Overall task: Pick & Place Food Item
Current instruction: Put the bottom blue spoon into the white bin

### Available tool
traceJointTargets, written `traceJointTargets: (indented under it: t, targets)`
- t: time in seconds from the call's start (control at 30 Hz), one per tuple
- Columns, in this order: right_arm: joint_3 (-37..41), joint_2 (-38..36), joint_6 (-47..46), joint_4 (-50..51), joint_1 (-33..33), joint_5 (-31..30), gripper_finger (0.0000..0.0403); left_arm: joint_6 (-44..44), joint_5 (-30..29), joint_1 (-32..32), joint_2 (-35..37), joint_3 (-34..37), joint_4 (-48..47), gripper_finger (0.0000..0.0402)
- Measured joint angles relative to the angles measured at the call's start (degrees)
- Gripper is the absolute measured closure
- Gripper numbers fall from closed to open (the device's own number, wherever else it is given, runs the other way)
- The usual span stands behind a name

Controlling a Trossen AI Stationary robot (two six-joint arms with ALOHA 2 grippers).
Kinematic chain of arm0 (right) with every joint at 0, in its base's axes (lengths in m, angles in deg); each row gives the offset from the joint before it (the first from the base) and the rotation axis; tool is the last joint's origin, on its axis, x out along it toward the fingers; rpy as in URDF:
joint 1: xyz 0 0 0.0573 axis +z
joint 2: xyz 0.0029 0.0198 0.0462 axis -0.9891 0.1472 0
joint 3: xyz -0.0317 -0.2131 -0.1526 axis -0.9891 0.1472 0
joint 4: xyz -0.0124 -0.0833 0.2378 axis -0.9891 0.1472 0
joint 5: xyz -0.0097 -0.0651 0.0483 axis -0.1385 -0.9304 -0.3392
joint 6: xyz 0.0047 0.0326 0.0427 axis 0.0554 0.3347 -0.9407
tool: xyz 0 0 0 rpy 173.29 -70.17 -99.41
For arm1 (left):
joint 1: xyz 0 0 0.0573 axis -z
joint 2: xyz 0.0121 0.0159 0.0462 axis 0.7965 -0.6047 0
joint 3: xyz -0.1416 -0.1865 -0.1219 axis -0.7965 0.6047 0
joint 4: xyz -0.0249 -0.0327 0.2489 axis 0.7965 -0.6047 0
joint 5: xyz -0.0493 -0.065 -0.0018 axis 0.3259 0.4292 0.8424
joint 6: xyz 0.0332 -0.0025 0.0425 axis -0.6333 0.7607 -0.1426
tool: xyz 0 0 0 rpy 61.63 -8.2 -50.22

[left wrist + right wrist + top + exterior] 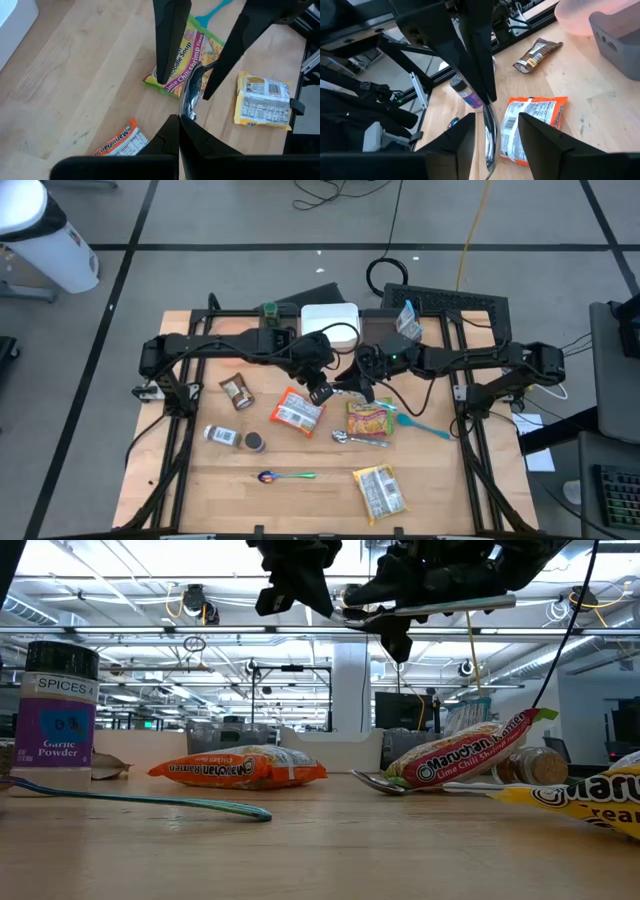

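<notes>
My left gripper is shut on a silver spoon held in the air over the table's middle. It also shows in the high view. My right gripper is open. Its two fingers stand on either side of the same spoon, facing my left gripper. On the table below lie an orange ramen pack, a green ramen pack and a yellow pack, all flat. My left gripper pinches one end of the spoon between its two fingertips. The spoon runs on from the tips, roughly in line with the fingers. It is lifted clear of the table and lies about level in the low view.
A brown packet and a spice jar lie at the left. A second silver spoon, a teal spoon and a rainbow spoon lie on the table. A white container stands at the far edge.
</notes>
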Motion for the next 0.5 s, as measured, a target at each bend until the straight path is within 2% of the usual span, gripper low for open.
traceJointTargets:
  t: [0.5]
  targets:
    - [0.0, 0.0, 1.04, 0.04, 0.01, 0.26, 0.0388, 0.01, 0.21, 0.0, 0.0, 0.0, 0.0, 0.0401]
